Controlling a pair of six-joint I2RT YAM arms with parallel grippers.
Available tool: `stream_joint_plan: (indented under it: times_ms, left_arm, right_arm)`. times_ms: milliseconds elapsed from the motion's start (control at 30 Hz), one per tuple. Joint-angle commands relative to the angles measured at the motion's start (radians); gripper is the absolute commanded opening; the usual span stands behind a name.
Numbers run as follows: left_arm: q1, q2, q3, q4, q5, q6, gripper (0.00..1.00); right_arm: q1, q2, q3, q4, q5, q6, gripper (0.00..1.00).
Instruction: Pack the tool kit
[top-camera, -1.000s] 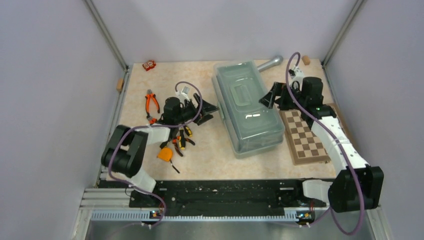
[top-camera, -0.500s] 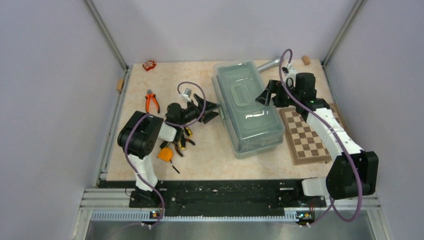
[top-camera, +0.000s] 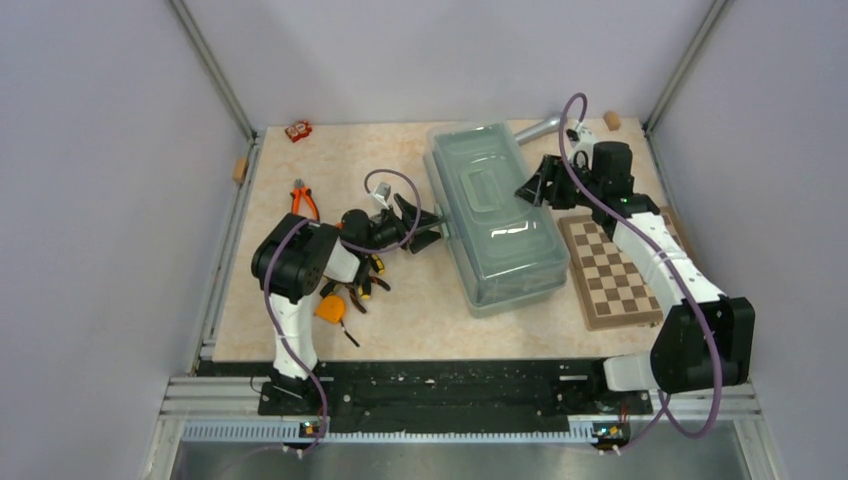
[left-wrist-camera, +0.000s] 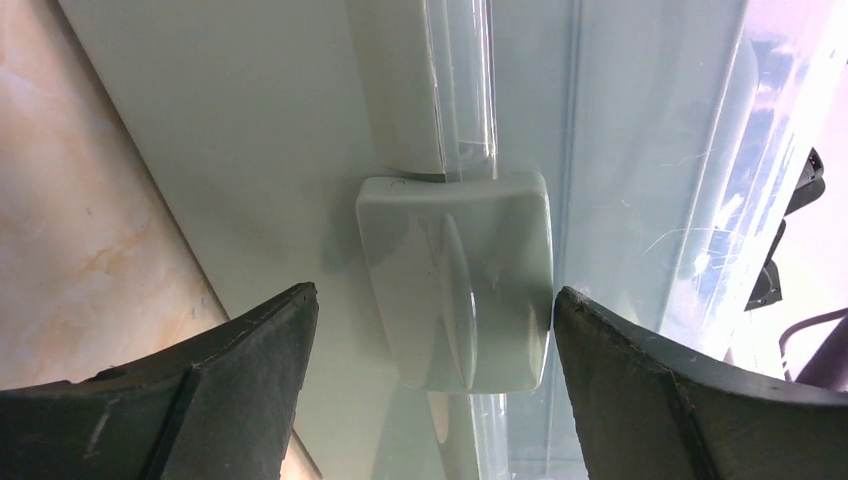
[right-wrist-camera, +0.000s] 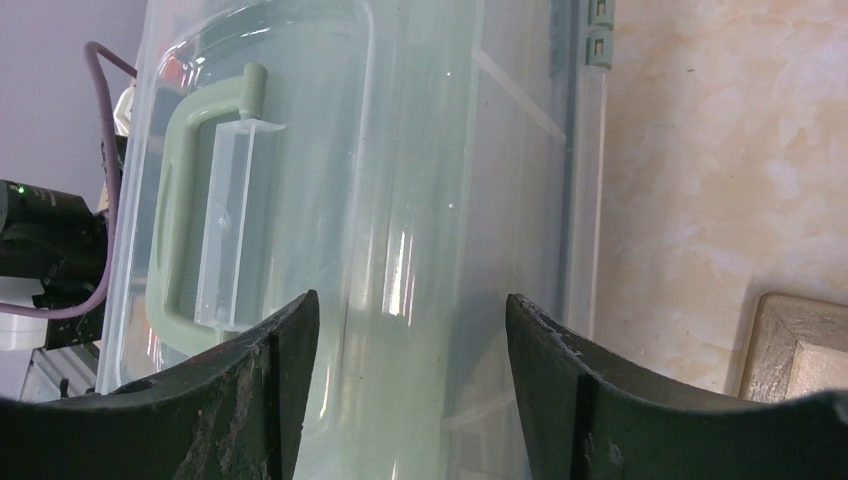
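Top external view: the sage-green toolbox (top-camera: 495, 215) stands closed near the middle of the table (top-camera: 330, 160), its long axis running from near to far and its translucent lid (top-camera: 480, 150) down. The left gripper (top-camera: 437, 226) is at the box's left side wall, fingers apart. The right gripper (top-camera: 524, 191) is at the opposite side, over the lid's right edge, fingers likewise apart. Loose tools lie left of the box. The orange-handled pliers (top-camera: 303, 198) are farthest out, while the black-yellow screwdrivers (top-camera: 362, 280) and the orange tape measure (top-camera: 330, 308) are beside the left arm. A chessboard (top-camera: 612, 270) lies just right of the box, and a grey cylinder (top-camera: 540, 126) sits behind its far right corner. Left wrist view: both fingers (left-wrist-camera: 230, 400) are spread, with the box's green latch (left-wrist-camera: 460, 290) between the tips. The right-hand tip is just beside the latch edge, but contact cannot be confirmed. The latch lies across the seam between wall and lid. Right wrist view: the fingers (right-wrist-camera: 250, 400) are spread over the lid and hold nothing. The green carry handle (right-wrist-camera: 180, 250) shows beyond the left-hand finger, and a corner of the chessboard shows at the lower right.
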Motion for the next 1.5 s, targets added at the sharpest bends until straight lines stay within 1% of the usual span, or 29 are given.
stream_joint_plan:
  times_ms: [0,100,200,367,567,633,767,833,967,1000,1033,1100,1133,1233,1333,1400,1467]
  left_arm:
    - [-0.029,0.015,0.042,0.102,0.022,-0.009,0.92]
    - [-0.038,0.013,0.043,0.13,0.02,-0.021,0.91]
    - [-0.043,0.019,0.04,0.192,0.016,-0.061,0.89]
    - [-0.045,0.029,0.037,0.308,0.001,-0.131,0.83]
    - [-0.048,-0.001,0.022,0.31,-0.005,-0.127,0.74]
    - [-0.048,-0.014,0.016,0.31,-0.013,-0.118,0.68]
    - [-0.048,-0.027,0.02,0.311,-0.015,-0.126,0.48]
    - [-0.049,-0.039,0.023,0.31,-0.018,-0.13,0.45]
    - [-0.049,-0.091,0.015,0.269,-0.031,-0.122,0.33]
    - [-0.049,-0.11,0.011,0.235,-0.036,-0.108,0.31]
    - [-0.049,-0.131,0.006,0.166,-0.041,-0.088,0.29]
    - [-0.049,-0.188,-0.003,0.053,-0.05,-0.017,0.24]
    - [-0.048,-0.223,-0.006,-0.054,-0.059,0.03,0.21]
    - [-0.049,-0.328,0.003,-0.309,-0.1,0.183,0.13]
    - [-0.051,-0.422,0.031,-0.556,-0.159,0.303,0.07]
    - [-0.056,-0.48,0.066,-0.725,-0.209,0.387,0.04]
    - [-0.062,-0.519,0.093,-0.85,-0.25,0.448,0.03]
  right_arm:
    - [0.041,0.051,0.006,-0.057,-0.042,-0.032,0.64]
    - [0.053,0.065,0.001,-0.057,-0.04,-0.032,0.61]
    - [0.07,0.075,-0.004,-0.062,-0.028,-0.029,0.59]
    - [0.088,0.078,-0.028,-0.061,-0.011,-0.02,0.57]
    - [0.104,0.083,-0.049,-0.062,0.02,-0.014,0.56]
    - [0.109,0.086,-0.052,-0.061,0.035,-0.013,0.56]
    - [0.121,0.097,-0.064,-0.061,0.052,-0.012,0.55]
    - [0.129,0.101,-0.072,-0.061,0.064,-0.013,0.54]
    - [0.149,0.106,-0.093,-0.067,0.119,-0.014,0.53]
    - [0.152,0.106,-0.099,-0.069,0.134,-0.015,0.52]
    - [0.156,0.108,-0.105,-0.07,0.153,-0.014,0.52]
    - [0.158,0.111,-0.117,-0.073,0.176,-0.016,0.51]
    - [0.158,0.112,-0.124,-0.076,0.188,-0.015,0.51]
    - [0.16,0.114,-0.142,-0.075,0.217,-0.016,0.5]
    - [0.159,0.117,-0.155,-0.073,0.234,-0.017,0.5]
    - [0.16,0.119,-0.158,-0.071,0.249,-0.015,0.5]
    - [0.159,0.122,-0.161,-0.066,0.254,-0.014,0.5]
